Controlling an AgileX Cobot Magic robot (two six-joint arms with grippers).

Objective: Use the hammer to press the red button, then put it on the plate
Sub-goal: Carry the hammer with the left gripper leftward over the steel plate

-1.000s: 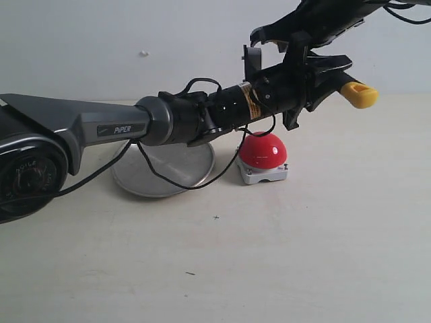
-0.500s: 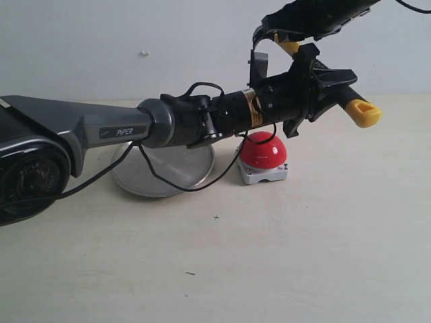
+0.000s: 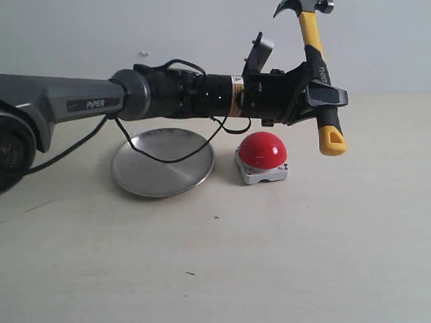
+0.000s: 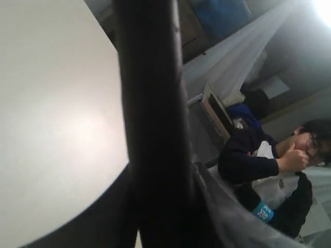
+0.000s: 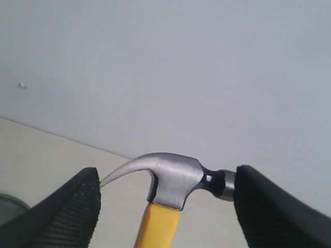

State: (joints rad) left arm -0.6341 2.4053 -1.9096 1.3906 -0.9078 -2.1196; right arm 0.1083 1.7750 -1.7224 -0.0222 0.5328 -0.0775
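The hammer (image 3: 315, 54) stands almost upright in the air, its steel head (image 3: 303, 7) at the top edge and its yellow looped end (image 3: 332, 140) hanging down. My left gripper (image 3: 322, 94) reaches across from the left and is shut on the black grip. That grip fills the left wrist view as a dark bar (image 4: 150, 103). The red button (image 3: 262, 149) sits on the table below the gripper, left of the looped end. The silver plate (image 3: 161, 163) lies left of it. My right gripper (image 5: 164, 178) stands open, with the hammer head (image 5: 176, 181) seen between its fingers.
The left arm (image 3: 81, 101) stretches level above the plate, and its black cable (image 3: 158, 158) droops over the plate. A pale wall (image 3: 202, 33) closes the back of the table. The right arm is outside the exterior view.
The hammer swung from a slant to almost upright, head up. The left gripper came down slightly and the arm straightened. The right gripper, which was at the hammer, has left the exterior view at the top.
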